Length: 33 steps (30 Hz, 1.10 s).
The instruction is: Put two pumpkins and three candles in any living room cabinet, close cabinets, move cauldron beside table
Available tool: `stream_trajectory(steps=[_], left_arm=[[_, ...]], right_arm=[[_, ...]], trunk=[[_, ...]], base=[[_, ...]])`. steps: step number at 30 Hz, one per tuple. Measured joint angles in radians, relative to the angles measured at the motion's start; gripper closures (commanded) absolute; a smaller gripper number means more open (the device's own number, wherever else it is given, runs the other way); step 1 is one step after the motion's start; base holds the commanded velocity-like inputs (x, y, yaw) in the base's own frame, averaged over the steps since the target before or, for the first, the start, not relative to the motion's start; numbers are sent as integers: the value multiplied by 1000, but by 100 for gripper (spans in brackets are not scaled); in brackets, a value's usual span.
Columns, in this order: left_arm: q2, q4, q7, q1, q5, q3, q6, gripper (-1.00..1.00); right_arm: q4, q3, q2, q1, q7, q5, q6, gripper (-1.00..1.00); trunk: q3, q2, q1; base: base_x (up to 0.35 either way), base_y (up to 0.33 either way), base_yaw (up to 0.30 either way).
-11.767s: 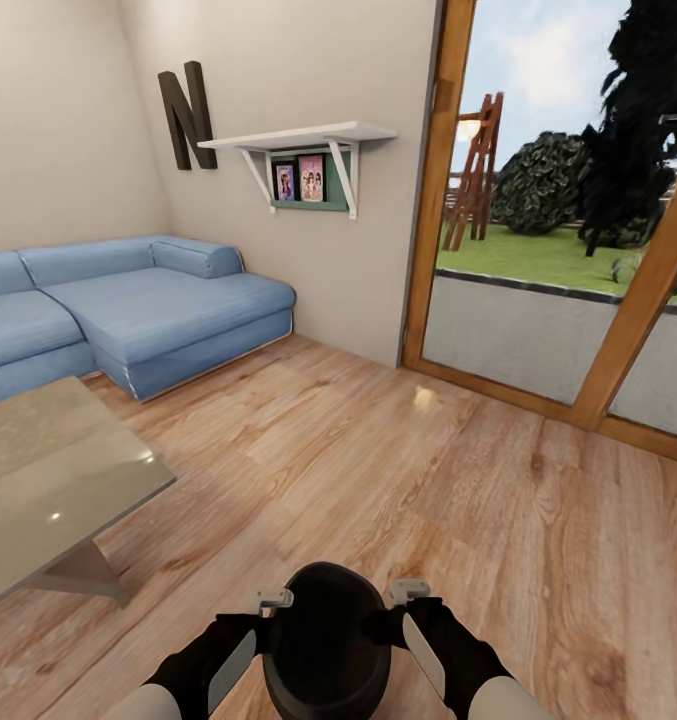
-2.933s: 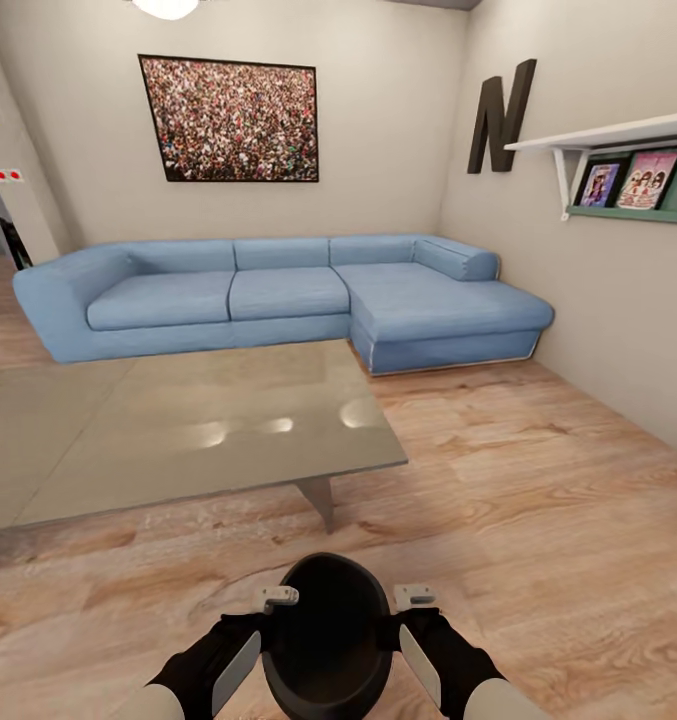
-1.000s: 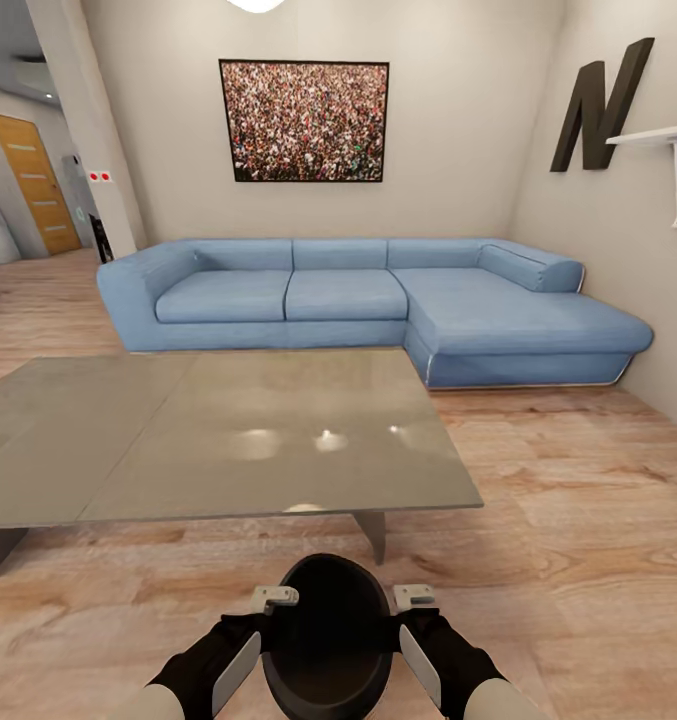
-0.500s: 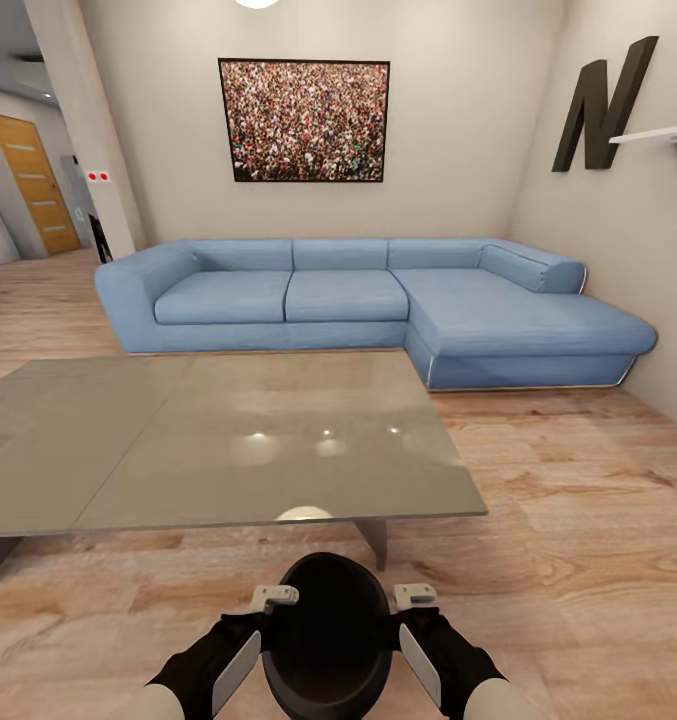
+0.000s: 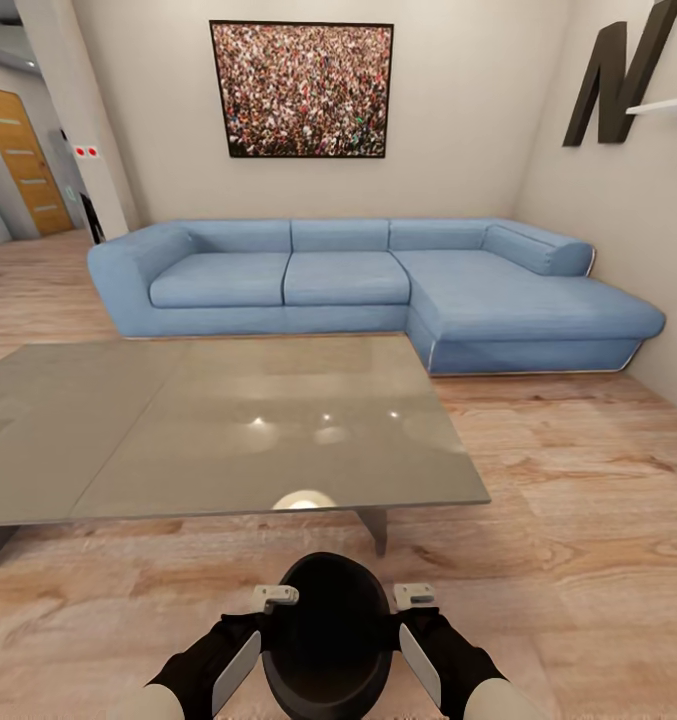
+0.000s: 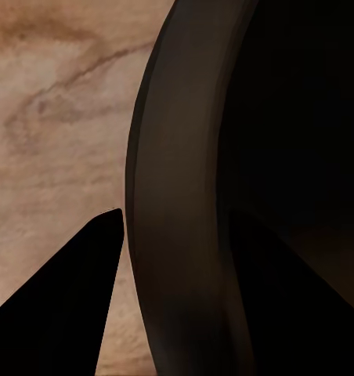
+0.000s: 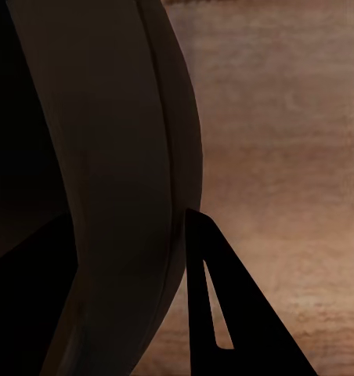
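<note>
Between both hands, the cauldron (image 5: pixel 327 635) hangs near the table (image 5: pixel 178 430).

Letter "N" (image 5: pixel 618 75) on wall (image 5: pixel 458 110)

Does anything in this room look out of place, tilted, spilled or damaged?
Nothing stands out. The cauldron sits upright between the left gripper and right gripper, each clamped on its rim. The table and sofa look level and undamaged.

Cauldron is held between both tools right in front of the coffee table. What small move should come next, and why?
Probably lower the cauldron straight to the floor: both tools, left and right, clamp its rim, and the coffee table edge lies just ahead, so it would land beside it.
</note>
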Motion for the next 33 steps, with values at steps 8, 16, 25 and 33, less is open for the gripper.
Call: stream_trajectory(steps=[8, 16, 25, 33], left_arm=[[0, 0, 0, 0, 0, 0, 0, 100], [0, 1, 0, 0, 1, 0, 0, 100], [0, 1, 0, 0, 0, 0, 0, 100], [0, -3, 0, 0, -1, 0, 0, 100]], right_arm=[[-1, 0, 0, 0, 0, 0, 0, 100], [1, 0, 0, 0, 1, 1, 0, 100], [0, 0, 0, 0, 0, 0, 0, 100], [-3, 0, 0, 0, 0, 1, 0, 100]], trunk=[[-8, -1, 1], [-8, -1, 0], [-8, -1, 1], [-8, -1, 1]], base=[[0, 0, 0], [67, 11, 0], [104, 44, 0], [109, 68, 0]])
